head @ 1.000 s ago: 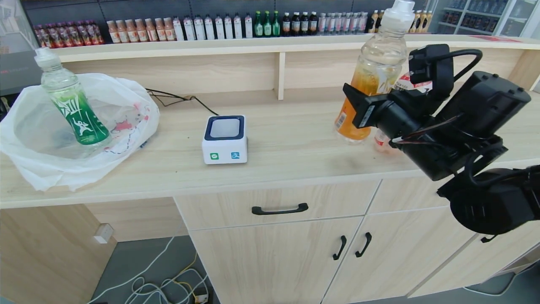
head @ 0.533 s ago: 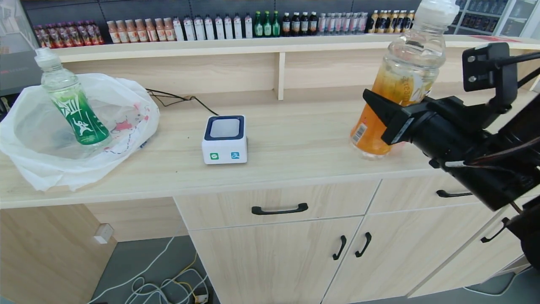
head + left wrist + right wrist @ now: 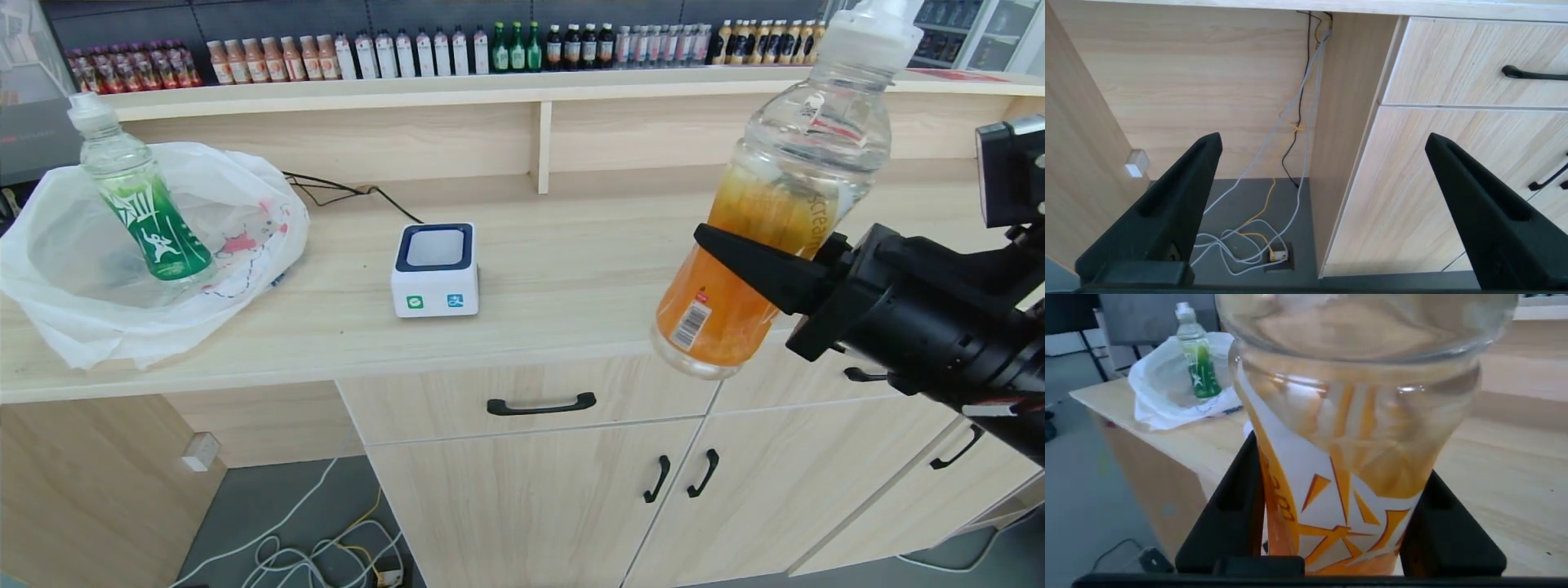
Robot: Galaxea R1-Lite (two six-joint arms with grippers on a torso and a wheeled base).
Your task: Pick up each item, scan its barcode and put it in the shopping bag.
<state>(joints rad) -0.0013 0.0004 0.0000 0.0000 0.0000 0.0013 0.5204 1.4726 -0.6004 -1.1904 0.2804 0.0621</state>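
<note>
2 btls (image 3: 767,204) (image 3: 151,220), 1 scanner (image 3: 435,269), 1 bag (image 3: 245,204), maybe ~40 shelf btls (image 3: 457,49).

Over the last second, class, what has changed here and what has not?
The right gripper, shut on the orange bottle, drew it toward the robot. The green bottle in the shopping bag and the scanner stayed put.

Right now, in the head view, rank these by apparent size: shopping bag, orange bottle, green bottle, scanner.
Largest: shopping bag and orange bottle, about alike; the bottle is held near the camera, which inflates it.
Next: green bottle.
Smallest: scanner, only slightly smaller.
</note>
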